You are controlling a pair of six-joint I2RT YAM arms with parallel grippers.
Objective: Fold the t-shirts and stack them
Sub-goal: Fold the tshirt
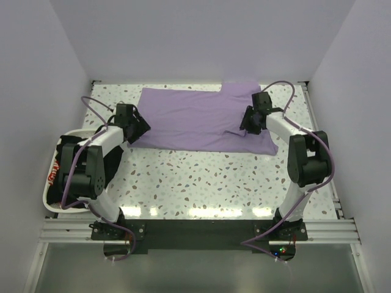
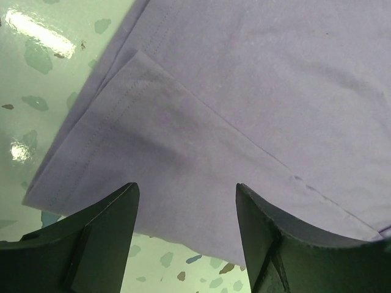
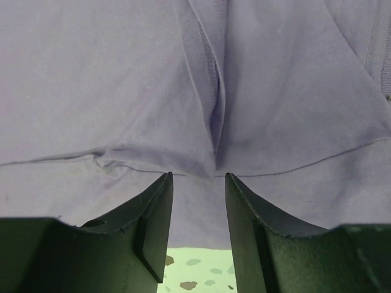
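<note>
The lavender-purple t-shirt (image 1: 195, 119) lies spread across the far part of the table. My left gripper (image 1: 139, 128) is open over its near left corner, and the left wrist view shows the hemmed corner (image 2: 201, 159) to the left of the spread fingers. My right gripper (image 1: 249, 124) is open over a raised fold near the shirt's right side; the right wrist view shows that crease (image 3: 211, 122) just ahead of the fingertips. Nothing is held. Black shirts, one with red-and-white print (image 1: 54, 174), lie in the white tray.
The white tray (image 1: 46, 201) stands at the left edge beside the left arm. The speckled tabletop (image 1: 201, 177) stretches between the shirt and the arm bases. White walls close in at the back and sides.
</note>
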